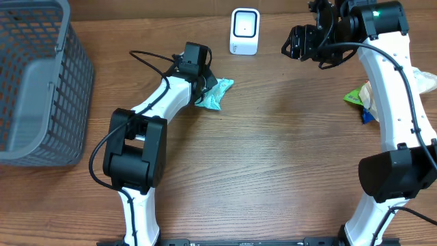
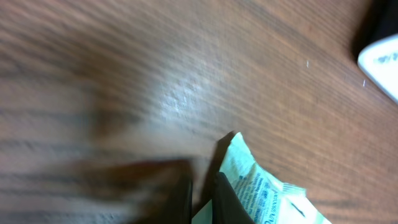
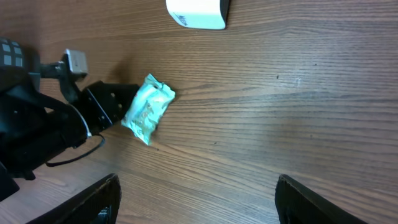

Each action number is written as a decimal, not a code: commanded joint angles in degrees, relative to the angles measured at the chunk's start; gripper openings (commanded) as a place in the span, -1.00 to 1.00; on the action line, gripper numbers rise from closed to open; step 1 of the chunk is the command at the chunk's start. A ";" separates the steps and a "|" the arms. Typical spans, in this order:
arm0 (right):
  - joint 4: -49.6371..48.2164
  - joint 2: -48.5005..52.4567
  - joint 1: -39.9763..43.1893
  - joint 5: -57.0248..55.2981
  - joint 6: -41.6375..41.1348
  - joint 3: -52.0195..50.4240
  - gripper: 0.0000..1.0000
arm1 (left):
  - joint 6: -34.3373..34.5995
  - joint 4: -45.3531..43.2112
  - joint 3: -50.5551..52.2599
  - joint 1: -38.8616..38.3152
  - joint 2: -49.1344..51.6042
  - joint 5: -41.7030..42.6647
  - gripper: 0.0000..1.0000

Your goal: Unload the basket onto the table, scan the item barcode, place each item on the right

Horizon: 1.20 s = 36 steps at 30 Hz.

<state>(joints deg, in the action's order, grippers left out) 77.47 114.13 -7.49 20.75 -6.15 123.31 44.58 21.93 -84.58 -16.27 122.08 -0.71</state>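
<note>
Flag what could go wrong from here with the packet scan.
The left gripper pinches the teal packet only at one end, so it might droop or slip out. The scanner stands apart from the packet, and the crinkled wrapper may hide the barcode from it.

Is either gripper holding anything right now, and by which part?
The left gripper pinches the packet by the end nearest its arm. The right gripper is open and empty.

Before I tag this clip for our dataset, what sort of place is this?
Likely a mock checkout station: a white barcode scanner, a grey mesh basket, and a pale green packet held by the left gripper.
</note>
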 commanded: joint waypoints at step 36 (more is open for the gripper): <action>1.07 20.46 -9.42 11.78 -11.76 -0.35 1.00 | -14.58 33.38 -20.20 14.86 -1.14 5.99 0.11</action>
<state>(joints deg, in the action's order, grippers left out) 79.35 132.99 -14.59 31.73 -15.73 123.20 32.69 55.00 -103.61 -1.43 122.06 6.02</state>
